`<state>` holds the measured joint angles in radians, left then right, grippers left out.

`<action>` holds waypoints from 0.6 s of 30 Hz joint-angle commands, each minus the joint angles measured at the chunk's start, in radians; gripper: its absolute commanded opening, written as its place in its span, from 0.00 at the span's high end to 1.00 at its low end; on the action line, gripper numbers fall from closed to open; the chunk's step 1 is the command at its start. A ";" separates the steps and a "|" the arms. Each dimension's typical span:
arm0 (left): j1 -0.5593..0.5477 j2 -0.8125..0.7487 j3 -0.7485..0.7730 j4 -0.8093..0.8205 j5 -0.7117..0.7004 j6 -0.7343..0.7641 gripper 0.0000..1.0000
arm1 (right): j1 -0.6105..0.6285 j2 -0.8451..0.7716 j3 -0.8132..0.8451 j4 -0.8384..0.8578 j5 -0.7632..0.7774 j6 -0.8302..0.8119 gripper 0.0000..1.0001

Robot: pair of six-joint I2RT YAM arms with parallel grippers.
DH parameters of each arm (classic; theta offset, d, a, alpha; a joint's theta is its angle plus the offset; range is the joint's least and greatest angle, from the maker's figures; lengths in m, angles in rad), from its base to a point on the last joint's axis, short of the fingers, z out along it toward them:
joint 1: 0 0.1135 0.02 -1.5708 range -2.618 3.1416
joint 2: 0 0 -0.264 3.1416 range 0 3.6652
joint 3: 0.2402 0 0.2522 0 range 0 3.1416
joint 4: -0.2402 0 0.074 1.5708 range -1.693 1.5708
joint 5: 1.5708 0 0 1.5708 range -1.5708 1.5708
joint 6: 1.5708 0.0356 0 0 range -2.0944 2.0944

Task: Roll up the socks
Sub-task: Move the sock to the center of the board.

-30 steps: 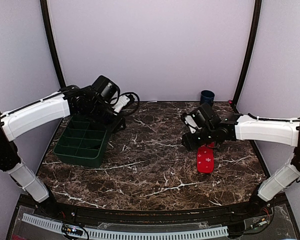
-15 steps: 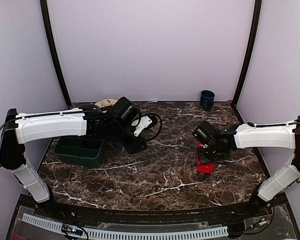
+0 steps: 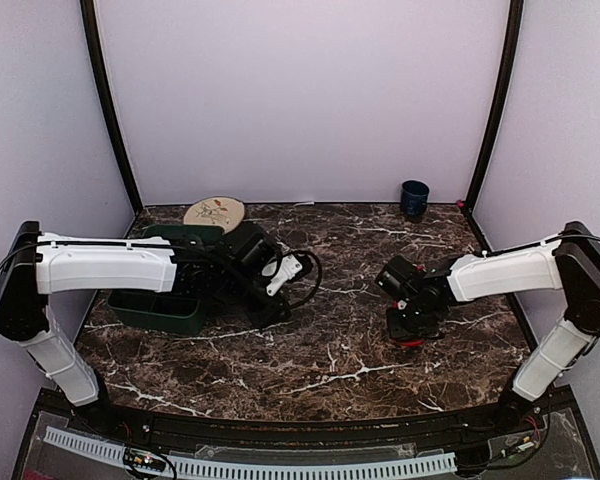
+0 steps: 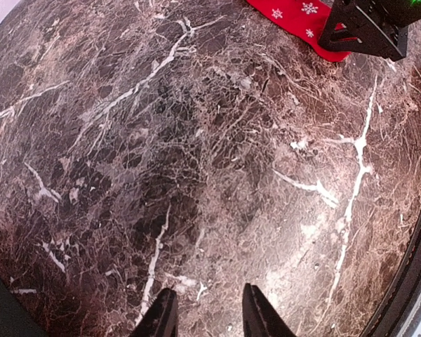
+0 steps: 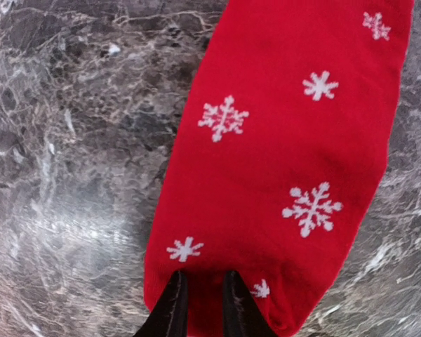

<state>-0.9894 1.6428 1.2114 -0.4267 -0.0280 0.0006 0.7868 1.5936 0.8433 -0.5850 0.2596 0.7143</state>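
A red sock with white snowflakes lies flat on the marble table, right of centre. From the top view only a sliver of the red sock shows under my right arm. My right gripper is down on the sock's near rounded end, its fingers pinched together with red fabric between them. My left gripper stands open over bare marble near the table's middle, with nothing between its fingers. In the left wrist view the red sock and my right gripper sit at the top right, far from my left fingers.
A dark green compartment tray stands at the left, partly under my left arm. A round patterned plate lies at the back left and a dark blue cup at the back right. The table's dark front edge runs well away from my left gripper.
My left arm swung from over the green tray out toward the table's middle. My right gripper came down onto the sock's end and its fingers closed on the fabric.
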 commanded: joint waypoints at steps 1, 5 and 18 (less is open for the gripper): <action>-0.012 -0.085 -0.050 0.050 -0.029 -0.023 0.66 | 0.006 0.056 0.029 0.061 -0.075 0.005 0.85; -0.012 -0.113 -0.080 0.057 -0.044 -0.025 0.66 | 0.057 0.133 0.114 0.068 -0.113 -0.010 0.87; -0.012 -0.229 -0.171 0.020 -0.187 -0.071 0.66 | 0.244 0.449 0.524 0.078 -0.199 0.007 0.87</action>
<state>-0.9974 1.4902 1.0801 -0.3840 -0.1375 -0.0311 0.9836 1.9614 1.2846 -0.5083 0.1268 0.7128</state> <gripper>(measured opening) 0.343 0.130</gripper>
